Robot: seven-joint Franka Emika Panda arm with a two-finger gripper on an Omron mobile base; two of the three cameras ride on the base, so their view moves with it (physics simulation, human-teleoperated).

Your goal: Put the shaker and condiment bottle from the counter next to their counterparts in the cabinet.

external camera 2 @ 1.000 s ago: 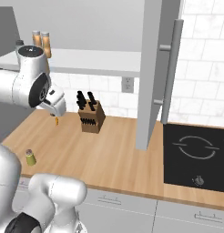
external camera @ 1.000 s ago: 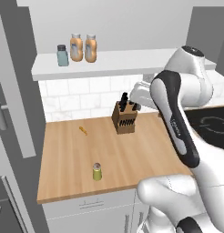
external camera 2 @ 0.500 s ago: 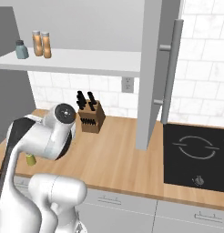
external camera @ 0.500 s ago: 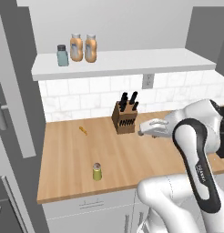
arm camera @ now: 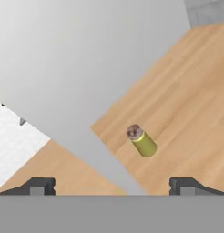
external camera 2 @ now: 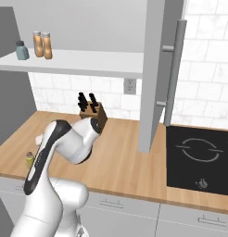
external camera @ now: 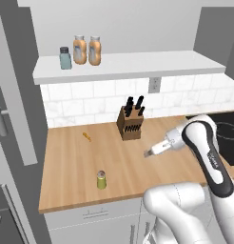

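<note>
The yellow-green shaker (external camera: 102, 179) stands upright near the front of the wooden counter (external camera: 66, 162), and its edge peeks out beside the arm (external camera 2: 29, 158). My gripper (external camera: 150, 152) hovers low over the counter, to the right of the shaker and apart from it, open and holding nothing. In the hand view the shaker (arm camera: 142, 140) lies ahead between the fingertips (arm camera: 38, 186). On the cabinet shelf (external camera: 138, 64) stand a blue-grey shaker (external camera: 65, 58) and two alike orange condiment bottles (external camera: 80, 49) (external camera: 95, 50), side by side.
A knife block (external camera: 130, 123) stands at the back of the counter, just behind my gripper. A small orange bit (external camera: 86, 137) lies on the wood to the left. A black cooktop (external camera 2: 199, 155) is to the right, and a tall grey cabinet panel (external camera 2: 150, 74) hangs beside it.
The arm has swung down from in front of the knife block to low over the counter. The gripper stayed open and the shaker has not moved.
</note>
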